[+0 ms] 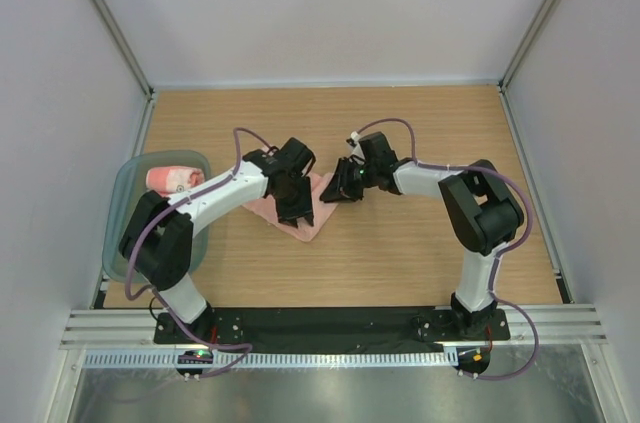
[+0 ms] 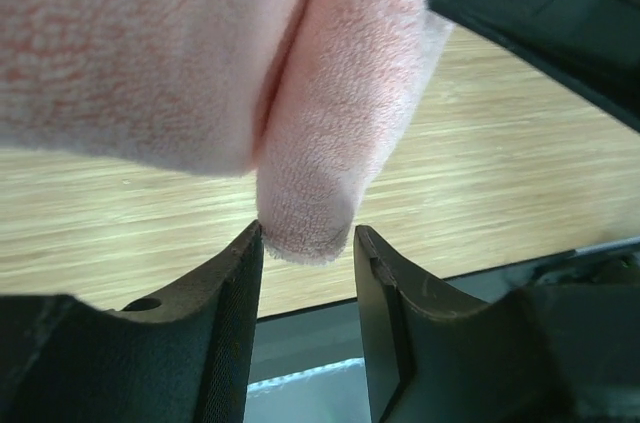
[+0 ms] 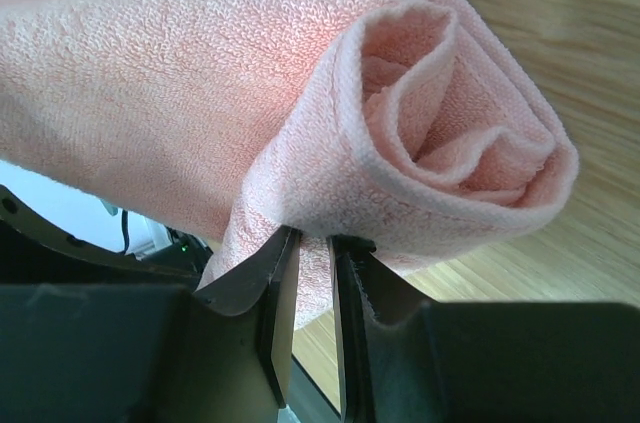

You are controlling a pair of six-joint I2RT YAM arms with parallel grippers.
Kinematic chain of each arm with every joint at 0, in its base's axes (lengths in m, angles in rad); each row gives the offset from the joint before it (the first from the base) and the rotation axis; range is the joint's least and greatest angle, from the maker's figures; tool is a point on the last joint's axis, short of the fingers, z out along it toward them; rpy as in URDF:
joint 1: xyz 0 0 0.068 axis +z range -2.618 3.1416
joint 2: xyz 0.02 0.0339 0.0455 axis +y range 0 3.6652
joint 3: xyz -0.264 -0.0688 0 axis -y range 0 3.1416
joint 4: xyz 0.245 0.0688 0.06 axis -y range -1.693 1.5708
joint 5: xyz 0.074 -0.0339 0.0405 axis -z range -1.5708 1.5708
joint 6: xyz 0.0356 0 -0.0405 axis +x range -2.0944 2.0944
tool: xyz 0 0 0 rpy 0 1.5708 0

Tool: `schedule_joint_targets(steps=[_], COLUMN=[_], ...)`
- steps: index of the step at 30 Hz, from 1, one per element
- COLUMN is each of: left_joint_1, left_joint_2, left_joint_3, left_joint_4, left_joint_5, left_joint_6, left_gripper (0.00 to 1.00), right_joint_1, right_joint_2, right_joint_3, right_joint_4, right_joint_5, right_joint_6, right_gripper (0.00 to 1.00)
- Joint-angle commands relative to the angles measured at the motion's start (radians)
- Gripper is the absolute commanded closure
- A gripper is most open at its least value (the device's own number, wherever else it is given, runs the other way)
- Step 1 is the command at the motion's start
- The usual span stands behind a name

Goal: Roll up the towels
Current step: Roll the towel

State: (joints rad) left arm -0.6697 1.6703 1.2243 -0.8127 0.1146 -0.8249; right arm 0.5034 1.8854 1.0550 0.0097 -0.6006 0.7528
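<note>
A salmon-pink towel (image 1: 314,225) lies partly rolled on the wooden table between my two grippers. My left gripper (image 1: 294,209) hovers over its near corner. In the left wrist view the left gripper (image 2: 308,231) is open, and a rounded fold of the towel (image 2: 340,103) sits at its fingertips, with a gap on the right side. My right gripper (image 1: 337,190) is at the towel's right end. In the right wrist view the right gripper (image 3: 312,235) is shut on a layer of the towel (image 3: 200,93), just below the curled roll end (image 3: 450,133).
A second towel (image 1: 175,179), rolled, lies in the translucent grey-green tray (image 1: 118,218) at the table's left edge. Grey walls close in the table on three sides. Both arm bases stand on the black strip (image 1: 330,323) at the near edge.
</note>
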Motion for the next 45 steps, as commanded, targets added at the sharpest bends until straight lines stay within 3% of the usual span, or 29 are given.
schedule_joint_targets(steps=[1, 7, 9, 12, 17, 22, 25, 27, 28, 29, 33, 36, 45], left_joint_1=[0.005, 0.076, 0.12, 0.244, 0.375, 0.418, 0.42, 0.421, 0.421, 0.421, 0.424, 0.433, 0.452], left_joint_2=[-0.017, -0.072, -0.116, -0.136, -0.113, -0.054, -0.029, -0.02, -0.015, -0.012, 0.0, 0.003, 0.02], left_joint_3=[0.001, -0.11, -0.199, -0.314, -0.342, -0.254, -0.267, -0.278, -0.284, -0.293, -0.292, -0.29, -0.298], left_joint_4=[-0.08, -0.047, 0.019, 0.177, 0.195, 0.081, 0.108, 0.116, 0.136, 0.141, 0.15, 0.15, 0.156], left_joint_5=[-0.087, -0.081, 0.021, 0.235, 0.361, 0.359, 0.384, 0.398, 0.411, 0.415, 0.424, 0.43, 0.453], left_joint_6=[0.029, -0.105, -0.105, -0.118, -0.125, -0.066, -0.068, -0.072, -0.074, -0.079, -0.068, -0.06, -0.046], left_gripper=[0.57, 0.53, 0.36, 0.26, 0.24, 0.23, 0.25, 0.25, 0.25, 0.26, 0.26, 0.27, 0.28], right_joint_1=[0.024, 0.038, 0.043, 0.046, 0.047, 0.067, 0.084, 0.086, 0.086, 0.086, 0.086, 0.087, 0.127], right_joint_2=[0.03, 0.052, 0.06, 0.069, 0.077, 0.073, 0.075, 0.075, 0.073, 0.072, 0.052, 0.057, 0.141], right_joint_3=[0.051, 0.082, 0.088, 0.099, 0.125, 0.154, 0.186, 0.183, 0.18, 0.171, 0.103, 0.069, 0.092], right_joint_4=[-0.059, -0.092, -0.099, -0.12, -0.135, -0.154, -0.171, -0.175, -0.172, -0.165, 0.016, 0.074, 0.185], right_joint_5=[0.05, 0.059, 0.061, 0.061, 0.061, 0.055, 0.051, 0.058, 0.068, 0.064, -0.005, -0.016, -0.025], right_joint_6=[-0.038, -0.053, -0.062, -0.076, -0.081, -0.081, -0.092, -0.09, -0.087, -0.086, -0.006, 0.026, 0.086], right_gripper=[0.74, 0.74, 0.74, 0.75, 0.74, 0.75, 0.73, 0.65, 0.56, 0.39, 0.2, 0.14, 0.12])
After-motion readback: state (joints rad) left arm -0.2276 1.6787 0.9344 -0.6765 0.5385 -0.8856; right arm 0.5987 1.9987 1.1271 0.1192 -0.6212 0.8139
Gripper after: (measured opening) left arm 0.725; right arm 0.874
